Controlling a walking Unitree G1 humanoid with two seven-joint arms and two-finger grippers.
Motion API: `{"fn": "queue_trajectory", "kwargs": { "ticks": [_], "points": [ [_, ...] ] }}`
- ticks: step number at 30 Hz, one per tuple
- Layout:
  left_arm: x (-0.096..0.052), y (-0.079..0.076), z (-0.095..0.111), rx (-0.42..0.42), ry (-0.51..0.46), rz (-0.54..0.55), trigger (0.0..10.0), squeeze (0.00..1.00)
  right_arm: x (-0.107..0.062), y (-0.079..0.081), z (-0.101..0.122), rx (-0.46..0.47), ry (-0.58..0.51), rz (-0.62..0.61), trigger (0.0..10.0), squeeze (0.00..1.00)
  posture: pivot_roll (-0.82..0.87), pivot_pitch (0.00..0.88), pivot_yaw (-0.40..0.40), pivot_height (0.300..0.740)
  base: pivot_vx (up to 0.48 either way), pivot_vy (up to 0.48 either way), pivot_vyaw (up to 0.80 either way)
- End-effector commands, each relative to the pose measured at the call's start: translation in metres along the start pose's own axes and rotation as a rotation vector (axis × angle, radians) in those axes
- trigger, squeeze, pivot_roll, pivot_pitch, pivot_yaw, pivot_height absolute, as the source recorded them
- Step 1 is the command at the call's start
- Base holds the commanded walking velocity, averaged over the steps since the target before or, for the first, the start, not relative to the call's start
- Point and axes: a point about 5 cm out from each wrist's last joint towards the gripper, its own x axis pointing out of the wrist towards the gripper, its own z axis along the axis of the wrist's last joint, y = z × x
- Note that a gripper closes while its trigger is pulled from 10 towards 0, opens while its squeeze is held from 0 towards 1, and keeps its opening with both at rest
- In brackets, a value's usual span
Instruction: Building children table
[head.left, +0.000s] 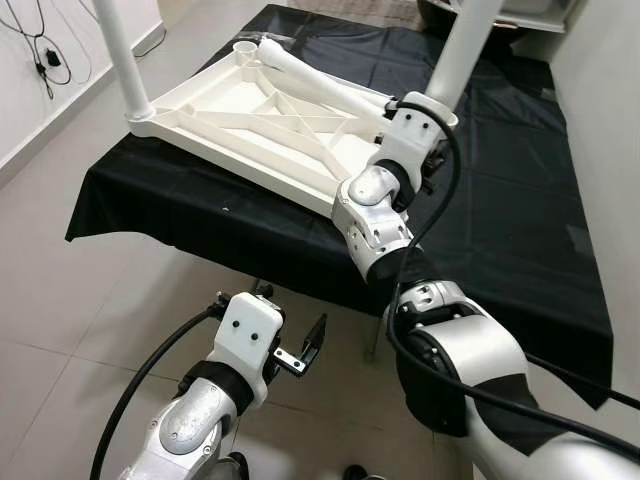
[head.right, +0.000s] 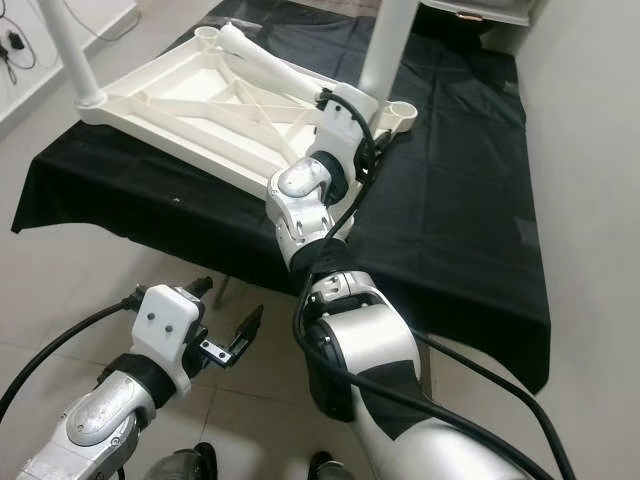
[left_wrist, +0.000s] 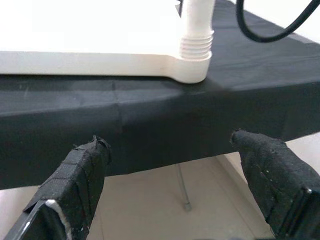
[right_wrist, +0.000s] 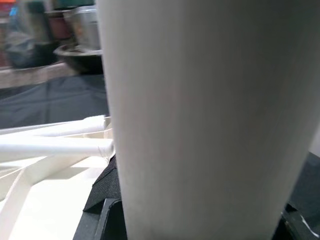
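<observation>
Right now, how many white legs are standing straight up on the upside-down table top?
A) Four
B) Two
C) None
B: two upright legs rise from corners of the table top, while a third leg lies flat across it.

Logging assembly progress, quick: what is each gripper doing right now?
Left gripper: open, holding nothing, just off the black-draped table's edge.
Right gripper: around the upright white table leg; whether it is clamped cannot be told.
</observation>
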Motion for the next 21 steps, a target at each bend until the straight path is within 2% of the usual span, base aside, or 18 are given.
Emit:
{"fn": "queue_trajectory", "kwargs": {
  "ticks": [1, 2, 4, 7, 18, 21],
  "points": [
    [0.0, -0.002, -0.005, 0.004, 0.02, -0.007, 10.0, 0.0, 0.014, -0.027, -0.033, -0.079, 0.121, -0.148, 10.0, 0.0, 0.16, 0.222, -0.097, 0.74, 0.0, 0.0, 0.0],
    [0.001, -0.003, -0.004, 0.004, 0.016, -0.01, 10.0, 0.0, 0.022, -0.034, -0.03, -0.066, 0.113, -0.205, 10.0, 0.0, 0.17, 0.221, -0.099, 0.74, 0.0, 0.0, 0.0],
    [0.001, -0.003, -0.004, 0.004, 0.016, -0.01, 10.0, 0.0, 0.022, -0.034, -0.03, -0.066, 0.113, -0.205, 10.0, 0.0, 0.17, 0.221, -0.099, 0.74, 0.0, 0.0, 0.0],
    [0.001, -0.005, -0.002, 0.003, 0.011, -0.019, 10.0, 0.0, 0.044, -0.056, -0.026, -0.058, 0.111, -0.344, 10.0, 0.0, 0.17, 0.222, -0.095, 0.74, 0.0, 0.0, 0.0],
    [0.003, -0.008, 0.0, 0.005, -0.003, -0.044, 10.0, 0.0, 0.052, -0.069, -0.026, -0.101, 0.102, -0.43, 10.0, 0.0, 0.17, 0.222, -0.091, 0.74, 0.0, 0.0, 0.0],
    [0.001, -0.018, 0.005, -0.015, -0.049, -0.129, 10.0, 0.0, 0.052, -0.07, -0.026, -0.118, 0.091, -0.436, 10.0, 0.0, 0.17, 0.221, -0.089, 0.74, 0.0, 0.0, 0.0]
  ]
}}
